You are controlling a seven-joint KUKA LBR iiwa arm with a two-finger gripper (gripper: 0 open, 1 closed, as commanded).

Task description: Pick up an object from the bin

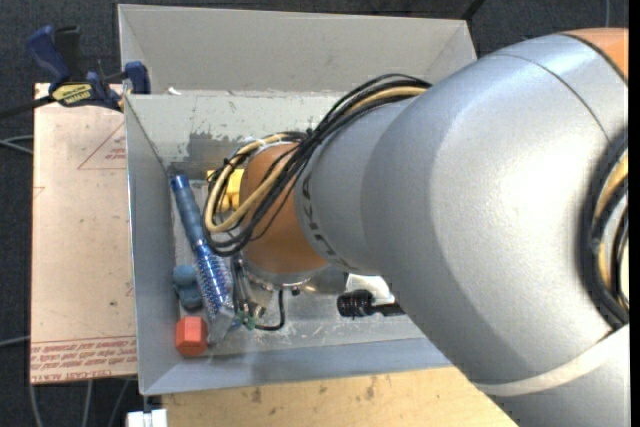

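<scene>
The gripper (252,307) hangs low in the bin (148,215) near its front left corner; I cannot tell whether it is apart or together. Just beside it, a blue brush (203,250) lies along the left wall, with a red block (190,335) in the corner.

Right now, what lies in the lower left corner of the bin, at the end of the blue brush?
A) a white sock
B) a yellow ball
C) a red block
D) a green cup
C: a small red block sits in the lower left corner of the bin, just past the bristled end of the blue brush.
</scene>
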